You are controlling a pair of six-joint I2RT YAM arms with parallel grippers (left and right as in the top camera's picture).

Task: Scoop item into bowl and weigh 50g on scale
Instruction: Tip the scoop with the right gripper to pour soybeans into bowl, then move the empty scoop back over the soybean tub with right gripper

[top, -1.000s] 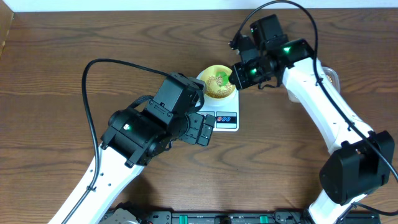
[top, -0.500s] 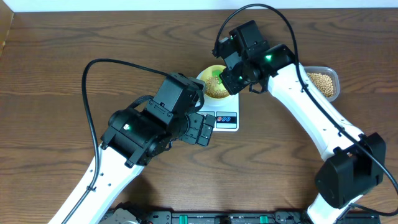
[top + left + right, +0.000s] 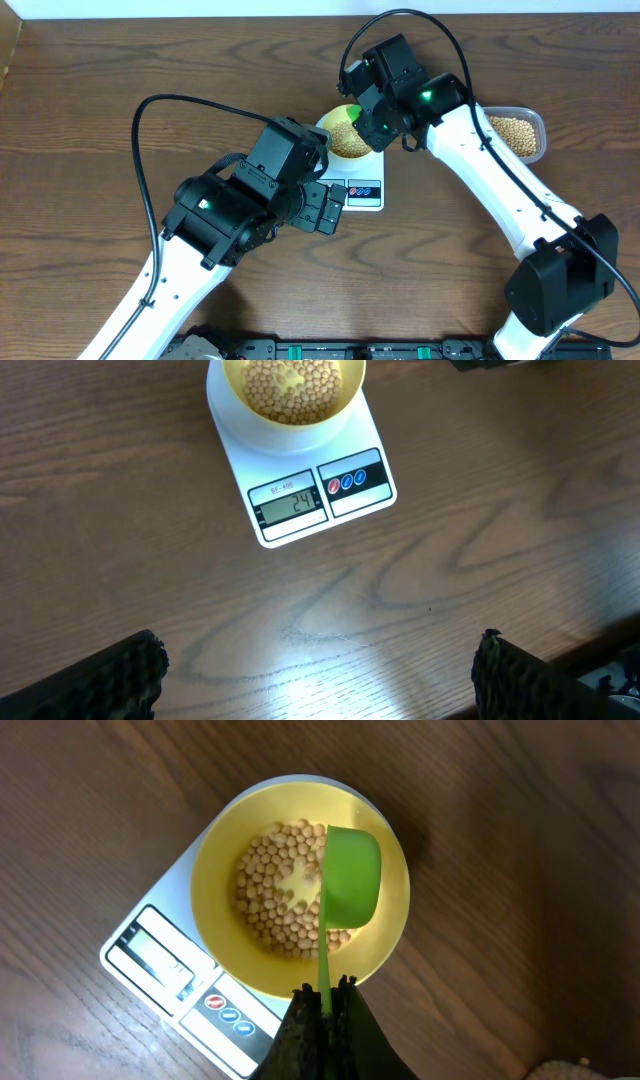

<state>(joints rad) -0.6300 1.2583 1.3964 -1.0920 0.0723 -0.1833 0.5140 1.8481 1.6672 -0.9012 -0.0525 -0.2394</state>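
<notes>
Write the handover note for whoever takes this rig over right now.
Left gripper: open, empty, hovering by the front of the scale.
Right gripper: shut on the handle of the green scoop, which is over the bowl.
Things: bowl on the scale, partly filled with beans; more beans in the tub to the right.
Done: some beans are in; the display reads 24.
Left: add scoops from the tub until it reads 50.

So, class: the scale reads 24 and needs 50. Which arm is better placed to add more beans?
Right. The right gripper is shut on the green scoop over the bowl, and the bean tub sits on its side. The left gripper hangs open and empty before the scale.
</notes>
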